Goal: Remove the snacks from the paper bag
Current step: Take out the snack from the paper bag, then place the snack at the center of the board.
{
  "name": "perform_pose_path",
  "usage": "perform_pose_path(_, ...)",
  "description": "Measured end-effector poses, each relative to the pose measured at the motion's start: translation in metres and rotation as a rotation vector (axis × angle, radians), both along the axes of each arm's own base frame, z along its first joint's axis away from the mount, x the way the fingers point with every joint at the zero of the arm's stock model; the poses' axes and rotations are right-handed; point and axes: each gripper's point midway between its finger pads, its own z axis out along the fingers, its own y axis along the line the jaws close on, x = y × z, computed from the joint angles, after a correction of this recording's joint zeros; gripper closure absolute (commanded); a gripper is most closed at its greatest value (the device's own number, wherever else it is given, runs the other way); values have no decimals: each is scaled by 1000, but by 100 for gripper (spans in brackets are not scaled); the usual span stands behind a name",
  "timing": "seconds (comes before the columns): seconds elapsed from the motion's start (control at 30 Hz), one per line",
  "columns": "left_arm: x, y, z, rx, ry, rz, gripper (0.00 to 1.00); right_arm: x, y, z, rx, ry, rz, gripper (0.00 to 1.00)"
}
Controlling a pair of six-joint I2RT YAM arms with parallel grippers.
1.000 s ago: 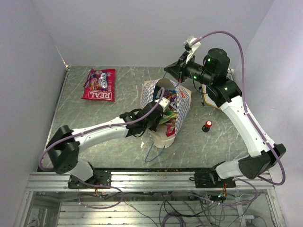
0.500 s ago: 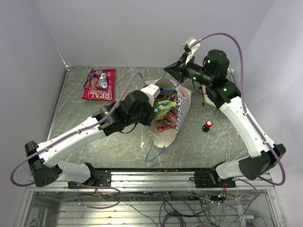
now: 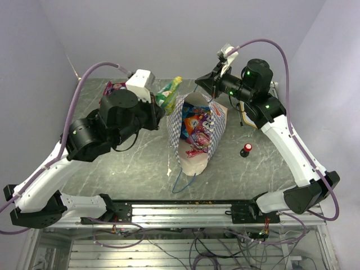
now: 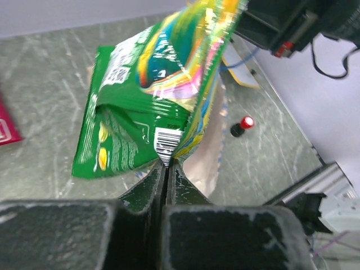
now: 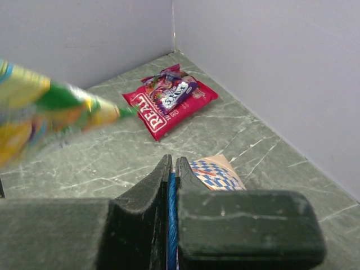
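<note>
The blue-and-white checkered paper bag (image 3: 181, 121) lies open on the table with several bright snacks (image 3: 198, 125) inside. My left gripper (image 3: 160, 104) is raised left of the bag's mouth and shut on the edge of a green-and-yellow snack packet (image 3: 170, 89), which hangs in the air. In the left wrist view the jaws (image 4: 167, 164) pinch that packet (image 4: 140, 101) by its barcode corner. My right gripper (image 3: 202, 83) is shut on the bag's blue cord handle (image 5: 171, 185) at the far rim of the bag (image 5: 216, 171). A red "REAL" packet (image 5: 169, 104) lies near the far left corner.
A small red-and-black knob (image 3: 246, 149) stands right of the bag. The bag's other blue cord (image 3: 181, 179) trails on the table by its near end. Walls close the table at the back and on both sides. The raised left arm hides most of the red packet (image 3: 114, 86).
My left gripper has come up out of the bag with the green-and-yellow packet and moved back and left. The right gripper has held still on the cord.
</note>
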Motion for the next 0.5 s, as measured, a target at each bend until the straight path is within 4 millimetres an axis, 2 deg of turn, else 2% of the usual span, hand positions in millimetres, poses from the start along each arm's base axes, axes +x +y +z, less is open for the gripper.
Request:
perform_pose_path(0.17, 11, 34, 11, 37, -40, 158, 93, 1, -1, 0, -2, -4, -5, 100)
perform_pose_path(0.3, 27, 63, 14, 92, -66, 319, 93, 1, -1, 0, -2, -5, -5, 100)
perform_pose_path(0.37, 43, 81, 7, 132, -66, 401, 93, 1, -1, 0, -2, -7, -5, 100)
perform_pose_path(0.5, 90, 135, -23, 237, -12, 606, 93, 1, -1, -1, -2, -6, -2, 100)
